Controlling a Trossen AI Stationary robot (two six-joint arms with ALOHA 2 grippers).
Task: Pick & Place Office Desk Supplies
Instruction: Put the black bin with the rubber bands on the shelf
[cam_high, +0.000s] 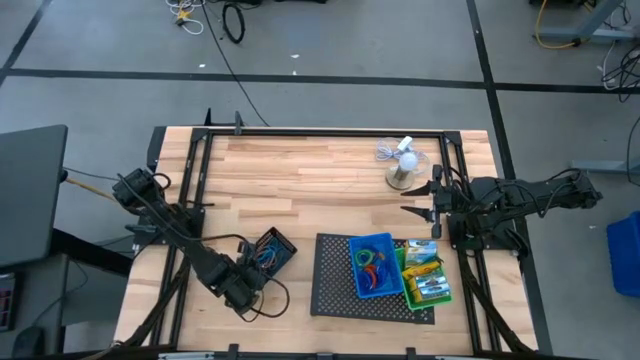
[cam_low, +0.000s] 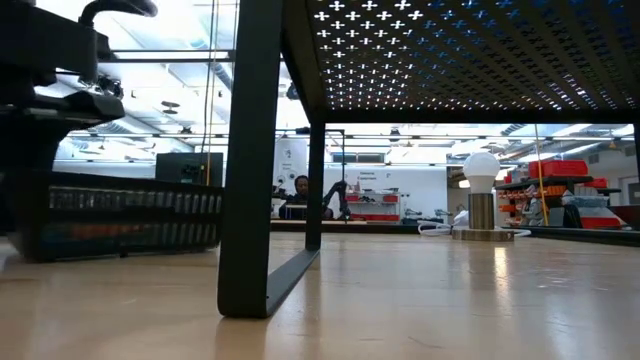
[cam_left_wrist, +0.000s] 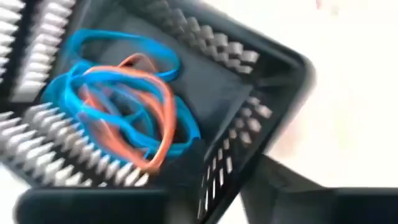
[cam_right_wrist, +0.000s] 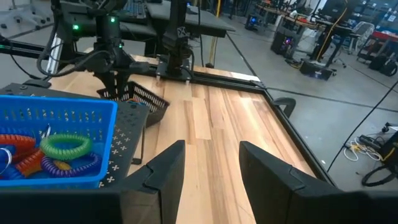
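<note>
At lower left of the high view, the left gripper (cam_high: 250, 290) appears to grip the tilted black bin (cam_high: 272, 250) by its rim, rubber bands (cam_left_wrist: 124, 99) inside, likely for carrying. The right gripper (cam_high: 425, 197) waits open, empty, right of centre.

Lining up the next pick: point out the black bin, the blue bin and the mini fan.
black bin (cam_high: 275, 249), high view, on its floor among the bands.
blue bin (cam_high: 372, 246), high view, on its upper rim.
mini fan (cam_high: 402, 177), high view, on its round base.
</note>
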